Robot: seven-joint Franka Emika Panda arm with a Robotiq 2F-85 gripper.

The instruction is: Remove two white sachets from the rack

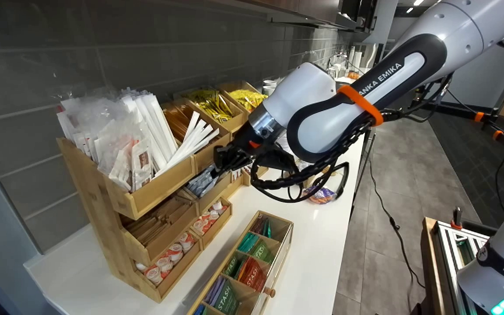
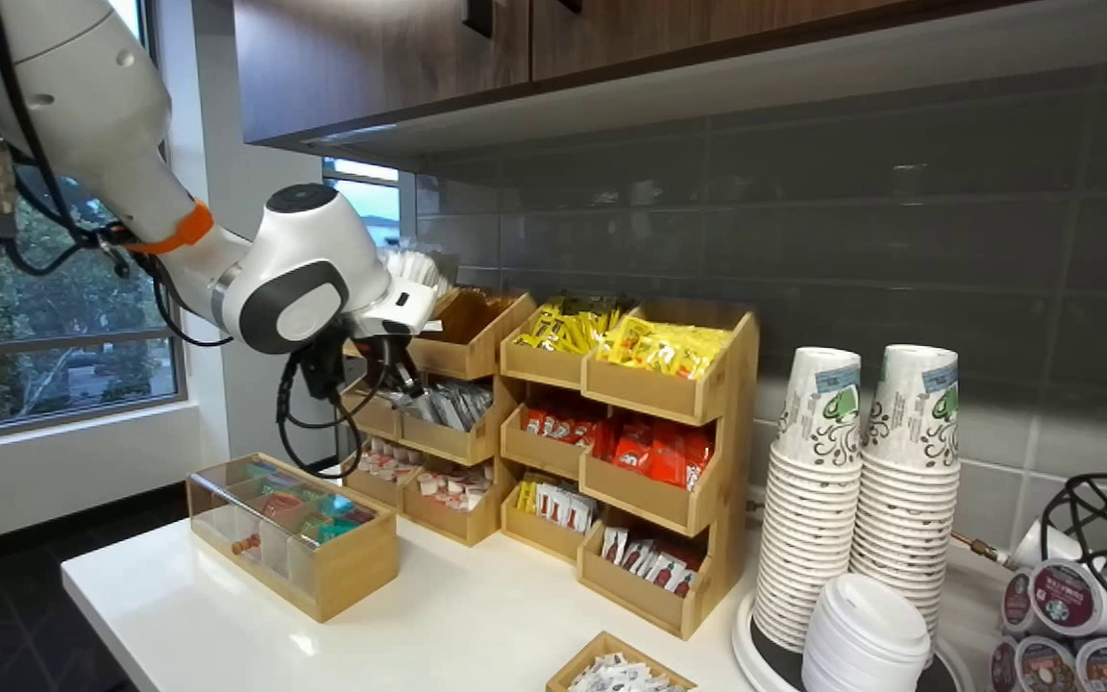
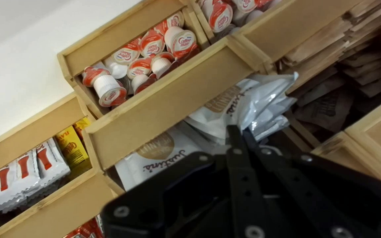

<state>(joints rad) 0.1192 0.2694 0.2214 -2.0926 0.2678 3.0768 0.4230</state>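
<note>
The tool [image 3: 241,130], its tips nearly together, pinches a white sachet [image 3: 230,105] right of centre in the wrist view; another white sachet [image 3: 160,150] lies to its lower left, both inside the rack [image 3: 174,99].

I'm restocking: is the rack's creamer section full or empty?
Not empty: in the wrist view, creamer cups lie jumbled in two adjoining compartments of the rack. Whether either is full, I cannot tell.
</note>
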